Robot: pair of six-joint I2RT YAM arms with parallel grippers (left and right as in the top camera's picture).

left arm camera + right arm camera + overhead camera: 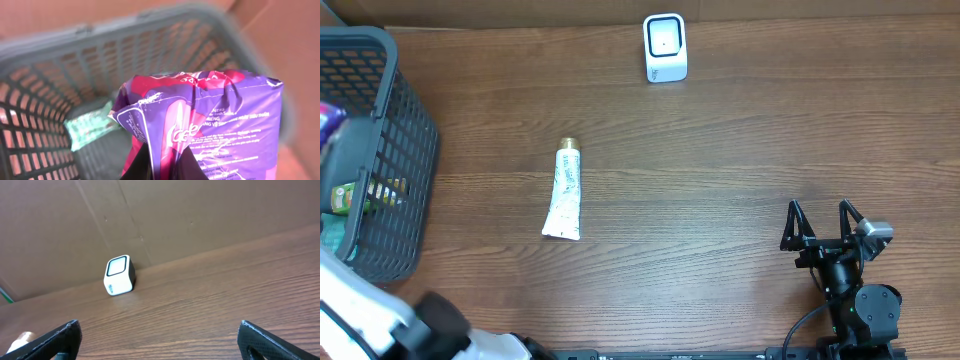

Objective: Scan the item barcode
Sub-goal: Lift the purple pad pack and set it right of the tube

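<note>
Purple packet (220, 125) at far left, over the inside of the grey basket (410, 160), with the left gripper (165, 162) clamped on its lower edge. Green pack (92, 125) lies in the basket. White tube (564, 190) lies flat on the table (720, 180). Scanner (665, 47) stands at the back edge. Right gripper (823, 222) sits at front right, fingers spread wide, holding nothing.

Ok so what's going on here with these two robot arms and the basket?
The left hand is shut on a purple packet over the inside of the grey basket, which sits at the left end of the table. It looks like an item is being picked out for scanning. The right hand hangs open near the table's front right, holding nothing. The white scanner stands at the far edge, and a white tube lies flat mid-table.
</note>
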